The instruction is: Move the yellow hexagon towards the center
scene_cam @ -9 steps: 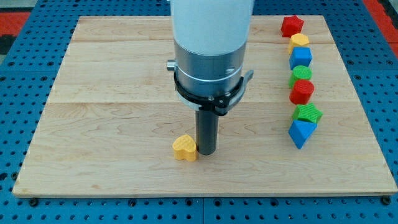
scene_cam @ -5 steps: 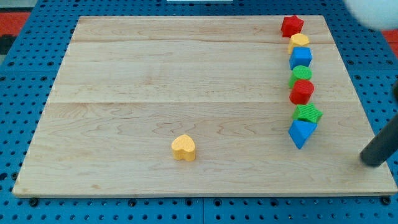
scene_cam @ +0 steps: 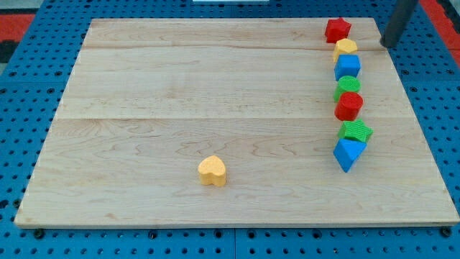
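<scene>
The yellow hexagon (scene_cam: 346, 48) lies near the view's top right on the wooden board (scene_cam: 180, 93), second in a column of blocks, just below a red block (scene_cam: 337, 29). My tip (scene_cam: 389, 44) is at the board's right edge near the top, to the right of the yellow hexagon and apart from it. A yellow heart (scene_cam: 213, 170) lies alone at the lower middle of the board.
Below the yellow hexagon the column goes on: a blue block (scene_cam: 348, 67), a green block (scene_cam: 348, 87), a red block (scene_cam: 349, 106), a green block (scene_cam: 356, 131) and a blue block (scene_cam: 348, 153). Blue pegboard surrounds the board.
My tip left the yellow heart, swung to the board's lower right, then moved up to the top right beside the column. No block has moved.
</scene>
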Available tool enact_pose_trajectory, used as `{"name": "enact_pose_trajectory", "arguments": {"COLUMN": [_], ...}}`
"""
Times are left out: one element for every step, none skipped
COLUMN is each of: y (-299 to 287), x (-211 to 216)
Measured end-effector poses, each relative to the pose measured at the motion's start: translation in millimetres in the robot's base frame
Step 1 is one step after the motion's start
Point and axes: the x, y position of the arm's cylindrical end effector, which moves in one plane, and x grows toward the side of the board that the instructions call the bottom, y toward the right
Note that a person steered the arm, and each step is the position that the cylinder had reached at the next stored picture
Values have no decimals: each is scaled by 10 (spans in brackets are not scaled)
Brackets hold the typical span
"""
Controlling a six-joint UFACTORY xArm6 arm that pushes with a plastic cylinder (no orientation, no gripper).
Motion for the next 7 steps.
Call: {"name": "enact_pose_trajectory", "arguments": {"y": [-532,-643,-466,-885,-1665,-2055,-2121], "x": [66,103,184,172,28,226,411]}}
